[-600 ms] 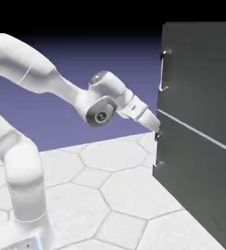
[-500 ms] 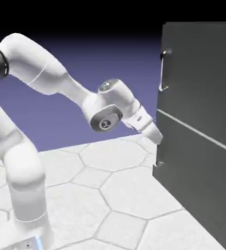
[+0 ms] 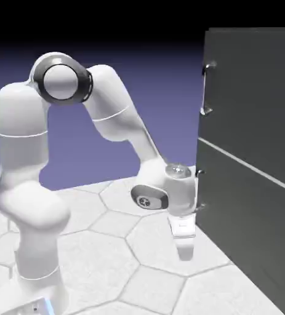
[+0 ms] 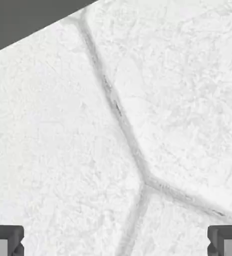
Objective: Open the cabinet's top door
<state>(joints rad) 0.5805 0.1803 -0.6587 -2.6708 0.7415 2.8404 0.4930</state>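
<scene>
My claw (image 3: 184,252) has dropped from the seam between the doors to just above the floor (image 3: 108,246), pointing down, jaws wide and empty. The top door (image 3: 255,92) remains shut on the cabinet (image 3: 249,203), its handle (image 3: 205,89) well above me, so I judge I am farther from grasping it.

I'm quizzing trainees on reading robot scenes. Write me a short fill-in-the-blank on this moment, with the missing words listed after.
1. The gripper points ____ at the floor.
2. Its jaws are ____ and hold nothing.
3. The top door of the cabinet is ____.
4. The hand view shows mostly the white ____, with a dark strip of cabinet in one corner.

Missing words: down; open; shut; floor
</scene>
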